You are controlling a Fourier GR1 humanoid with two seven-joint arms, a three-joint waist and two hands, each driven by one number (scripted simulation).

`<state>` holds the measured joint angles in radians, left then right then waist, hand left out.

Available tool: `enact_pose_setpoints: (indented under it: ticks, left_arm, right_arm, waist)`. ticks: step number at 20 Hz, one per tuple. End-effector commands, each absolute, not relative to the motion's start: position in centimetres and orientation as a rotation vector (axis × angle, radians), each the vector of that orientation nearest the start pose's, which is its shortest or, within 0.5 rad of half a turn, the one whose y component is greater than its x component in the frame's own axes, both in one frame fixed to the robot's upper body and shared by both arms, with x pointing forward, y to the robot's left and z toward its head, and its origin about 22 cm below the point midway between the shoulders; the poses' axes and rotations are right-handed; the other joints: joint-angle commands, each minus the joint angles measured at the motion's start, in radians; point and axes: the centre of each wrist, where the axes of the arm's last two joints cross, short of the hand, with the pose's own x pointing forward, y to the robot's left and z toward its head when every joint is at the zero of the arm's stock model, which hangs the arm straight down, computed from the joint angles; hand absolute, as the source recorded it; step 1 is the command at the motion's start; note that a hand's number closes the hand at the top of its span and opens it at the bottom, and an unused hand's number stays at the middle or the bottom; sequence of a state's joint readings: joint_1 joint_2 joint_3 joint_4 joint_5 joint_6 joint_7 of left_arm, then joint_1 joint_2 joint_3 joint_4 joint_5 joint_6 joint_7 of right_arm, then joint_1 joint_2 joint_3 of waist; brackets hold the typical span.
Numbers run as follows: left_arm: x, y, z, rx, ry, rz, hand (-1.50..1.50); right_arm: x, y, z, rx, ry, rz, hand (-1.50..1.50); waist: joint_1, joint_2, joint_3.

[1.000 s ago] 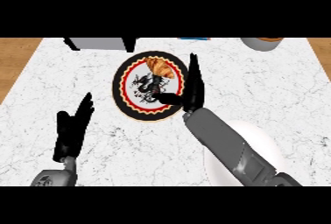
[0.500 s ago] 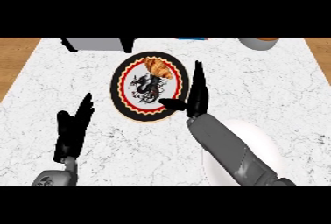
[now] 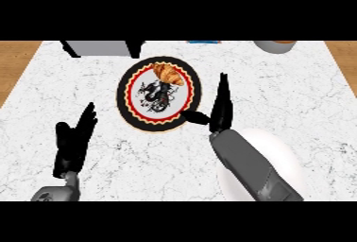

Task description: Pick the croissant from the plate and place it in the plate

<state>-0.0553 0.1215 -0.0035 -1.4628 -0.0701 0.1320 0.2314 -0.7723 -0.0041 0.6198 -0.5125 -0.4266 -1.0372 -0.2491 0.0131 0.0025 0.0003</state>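
Two black hands show over the white marbled counter [image 3: 293,90]. Right hand [image 3: 220,111] sits just right of the round black-rimmed plate with red ring and dark figure [image 3: 132,109], fingers straight and pointing up the view, thumb spread left so its tip overlaps the plate's lower right rim; open, holding nothing. Its grey forearm [image 3: 247,163] runs down to the lower edge and crosses the plain white plate [image 3: 279,149], hiding much of it. Golden-brown croissant [image 3: 168,73] lies on the upper part of the patterned plate, near the top rim, well apart from the right hand's fingertips. Left hand [image 3: 73,142] rests open at lower left, fingers up, on bare counter left of the patterned plate, not touching it. At the far edge: grey box-like object [image 3: 101,47] upper left, small blue thing [image 3: 204,42] at top centre, grey round container with brown inside [image 3: 275,46] upper right, all partly cut off. Wooden surface [image 3: 14,61] shows beyond the counter's sides.
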Motion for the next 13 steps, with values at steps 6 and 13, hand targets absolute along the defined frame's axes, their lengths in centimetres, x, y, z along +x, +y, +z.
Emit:
enact_pose_setpoints:
  ticks: [6,13]
  left_arm:
    - [25.5,25.7,-0.9,0.251,-1.270,-0.007,0.00]
    - [24.0,24.0,-1.5,0.242,-1.288,-0.040,0.00]
  right_arm:
    - [34.5,-11.6,-5.3,-0.762,-1.511,-0.023,-1.50]
    - [33.5,-12.7,-6.4,-0.799,-1.447,-0.013,-1.50]
  waist:
    - [-0.016,-0.005,-0.001]
    - [-0.015,-0.005,-0.001]
